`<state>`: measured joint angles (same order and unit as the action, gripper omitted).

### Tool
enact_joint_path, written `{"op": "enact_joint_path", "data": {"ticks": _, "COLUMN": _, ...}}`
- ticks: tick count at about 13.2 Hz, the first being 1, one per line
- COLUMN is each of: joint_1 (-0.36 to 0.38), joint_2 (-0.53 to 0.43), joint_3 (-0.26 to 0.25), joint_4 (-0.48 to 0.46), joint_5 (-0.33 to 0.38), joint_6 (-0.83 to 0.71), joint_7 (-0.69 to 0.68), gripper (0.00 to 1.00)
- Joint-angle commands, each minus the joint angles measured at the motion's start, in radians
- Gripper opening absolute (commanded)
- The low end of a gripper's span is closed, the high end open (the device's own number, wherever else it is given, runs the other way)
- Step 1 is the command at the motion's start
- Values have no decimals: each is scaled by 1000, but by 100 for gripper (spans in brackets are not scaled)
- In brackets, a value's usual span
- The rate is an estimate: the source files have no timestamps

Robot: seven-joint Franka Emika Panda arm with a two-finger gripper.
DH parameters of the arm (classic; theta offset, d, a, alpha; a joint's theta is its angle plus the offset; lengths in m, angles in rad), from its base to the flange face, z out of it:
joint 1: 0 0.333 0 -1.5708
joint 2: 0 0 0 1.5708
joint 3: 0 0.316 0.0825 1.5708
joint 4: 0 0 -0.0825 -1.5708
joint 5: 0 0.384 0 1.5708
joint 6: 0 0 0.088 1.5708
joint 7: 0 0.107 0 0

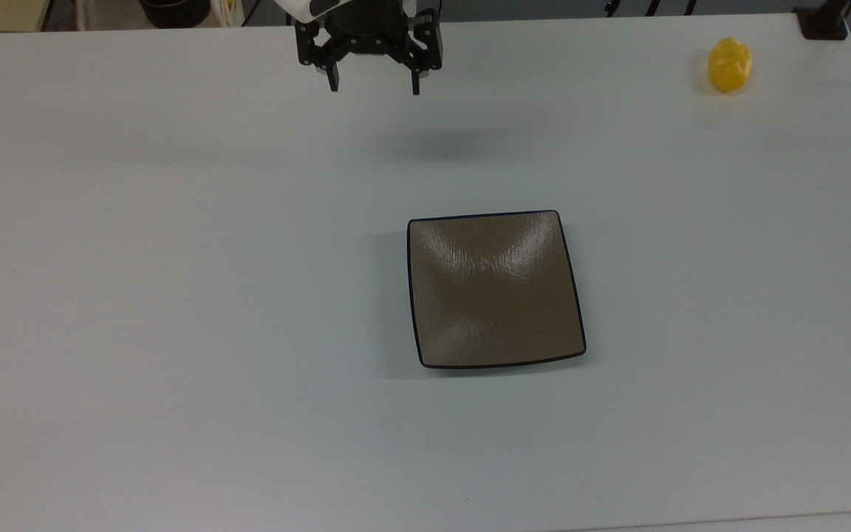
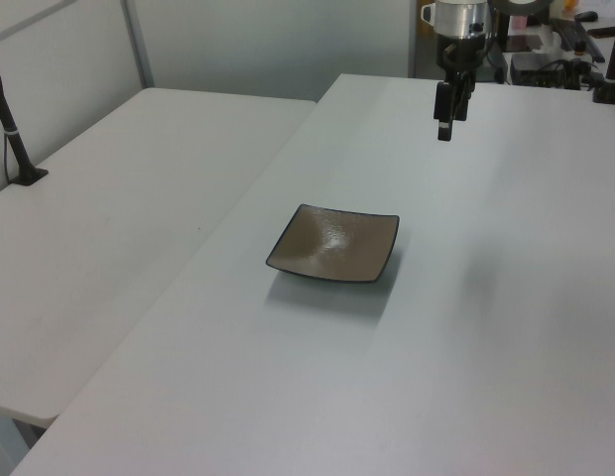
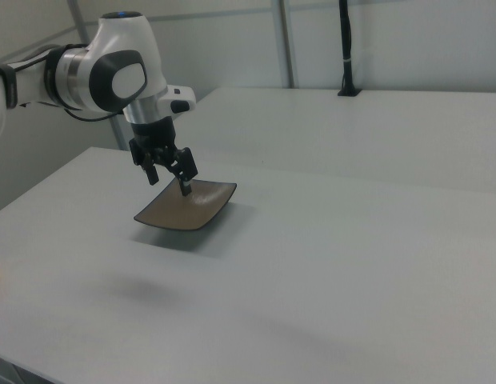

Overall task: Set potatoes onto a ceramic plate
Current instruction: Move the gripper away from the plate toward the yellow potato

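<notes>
Pincer: while it hangs above the white table at the upper middle of the top view, the gripper (image 1: pixel 374 81) has its two dark fingers spread apart with nothing between them
Step in hand: by my reading the approach, with no grasp made; the potato (image 1: pixel 730 64) lies on the table at the upper right of the top view, well apart from the gripper
Next move: likely a long sideways travel toward the upper right, then a descent that straddles the rounded, glossy potato, which may roll if nudged
Plate: the ceramic plate (image 1: pixel 496 290) sits bare at centre frame, its brown dip catching glare
Surface: the table (image 1: pixel 174 295) is a plain matte white
Room: in the left view a second white table (image 2: pixel 119 228) adjoins at the left, with pale partition walls behind
</notes>
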<state>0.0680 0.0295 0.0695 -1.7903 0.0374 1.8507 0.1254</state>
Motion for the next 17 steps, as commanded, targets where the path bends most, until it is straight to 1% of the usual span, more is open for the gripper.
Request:
{"op": "enact_joint_path", "data": {"ticks": 1, "joint_1": -5, "joint_2": -22, "joint_3": 47, "joint_4": -67, "joint_5": 48, "joint_6": 122, "joint_7": 60, "gripper": 100}}
{"op": "enact_joint_path", "data": {"ticks": 2, "joint_1": -5, "joint_2": -19, "joint_3": 74, "joint_4": -66, "joint_5": 48, "joint_6": 133, "joint_7": 104, "gripper": 100}}
{"op": "enact_joint_path", "data": {"ticks": 5, "joint_1": 1, "joint_2": -19, "joint_3": 125, "joint_4": -67, "joint_5": 74, "joint_6": 133, "joint_7": 147, "gripper": 100}}
{"op": "enact_joint_path", "data": {"ticks": 7, "joint_1": 4, "joint_2": -20, "joint_3": 189, "joint_4": -80, "joint_5": 94, "joint_6": 136, "joint_7": 203, "gripper": 100}}
{"op": "enact_joint_path", "data": {"ticks": 9, "joint_1": 13, "joint_2": -17, "joint_3": 257, "joint_4": -81, "joint_5": 98, "joint_6": 136, "joint_7": 259, "gripper": 100}}
{"op": "enact_joint_path", "data": {"ticks": 11, "joint_1": 55, "joint_2": -14, "joint_3": 305, "joint_4": -81, "joint_5": 108, "joint_6": 137, "joint_7": 327, "gripper": 100}}
{"op": "enact_joint_path", "data": {"ticks": 14, "joint_1": 69, "joint_2": -5, "joint_3": 389, "joint_4": -80, "joint_5": 110, "joint_6": 140, "joint_7": 365, "gripper": 100}}
{"op": "enact_joint_path", "data": {"ticks": 17, "joint_1": 72, "joint_2": 15, "joint_3": 467, "joint_4": -84, "joint_5": 110, "joint_6": 217, "joint_7": 437, "gripper": 100}}
